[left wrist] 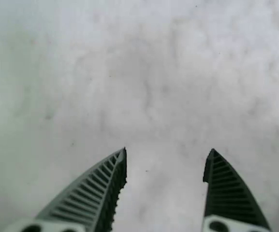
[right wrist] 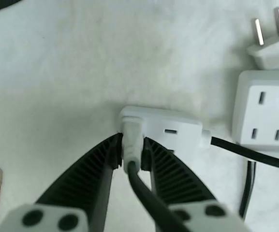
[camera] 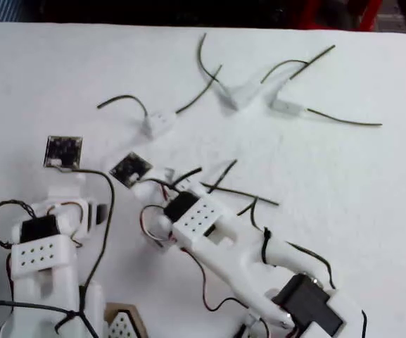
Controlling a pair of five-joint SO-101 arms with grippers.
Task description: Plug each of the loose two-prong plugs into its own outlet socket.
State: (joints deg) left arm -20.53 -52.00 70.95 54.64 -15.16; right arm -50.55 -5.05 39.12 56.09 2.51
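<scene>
— Nearest the arms, left side?
— Left gripper (left wrist: pixel 168 151), jaws spread, over bare white table (left wrist: pixel 139 72).
— Right side?
— Right gripper (right wrist: pixel 131 139), jaws pinching a white plug (right wrist: pixel 132 147); plug's front end against a flat white socket block (right wrist: pixel 170 130), dark cord (right wrist: pixel 144 193) trailing back between the fingers.
— Beyond that?
— Square white outlet (right wrist: pixel 267 111) just beside the block; loose two-prong plug (right wrist: pixel 270 48) past it, prongs bare. Farther across the table: white corded connector (camera: pixel 234 96) with a slim corded plug (camera: pixel 285 107) near it.
</scene>
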